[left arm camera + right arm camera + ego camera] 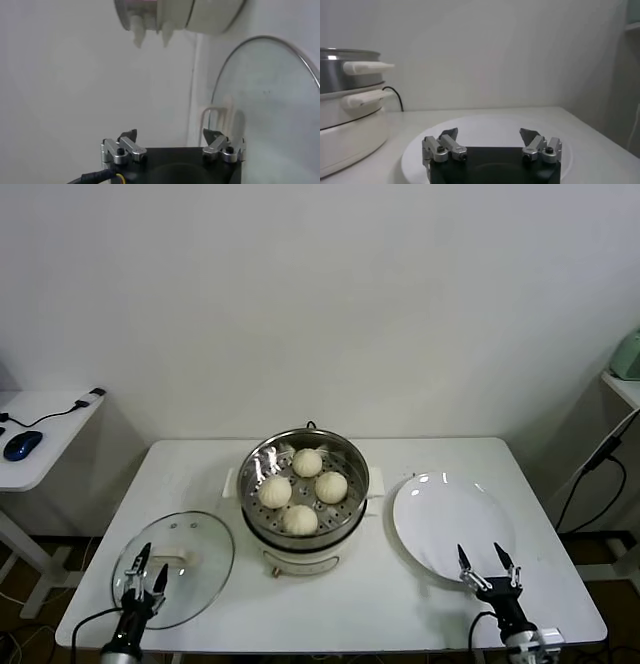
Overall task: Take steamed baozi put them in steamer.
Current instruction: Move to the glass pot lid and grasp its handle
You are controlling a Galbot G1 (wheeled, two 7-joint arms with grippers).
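Note:
Several cream-white baozi [307, 462] lie on the perforated tray inside the steel steamer [249, 462], at the middle of the white table. My left gripper [146, 570] is open and empty, low at the front left, over the near edge of the glass lid [205, 574]. In the left wrist view my left gripper [171, 135] faces the lid [270, 110] and the steamer's white base [200, 15]. My right gripper [485, 561] is open and empty at the near edge of the bare white plate [445, 519]. In the right wrist view my right gripper [490, 134] is above the plate [485, 122], with the steamer [345, 100] to one side.
A side table at the far left holds a blue mouse [22, 445] and a cable. A shelf with a green object [628, 354] and hanging cables stands at the far right. A white wall runs behind the table [190, 474].

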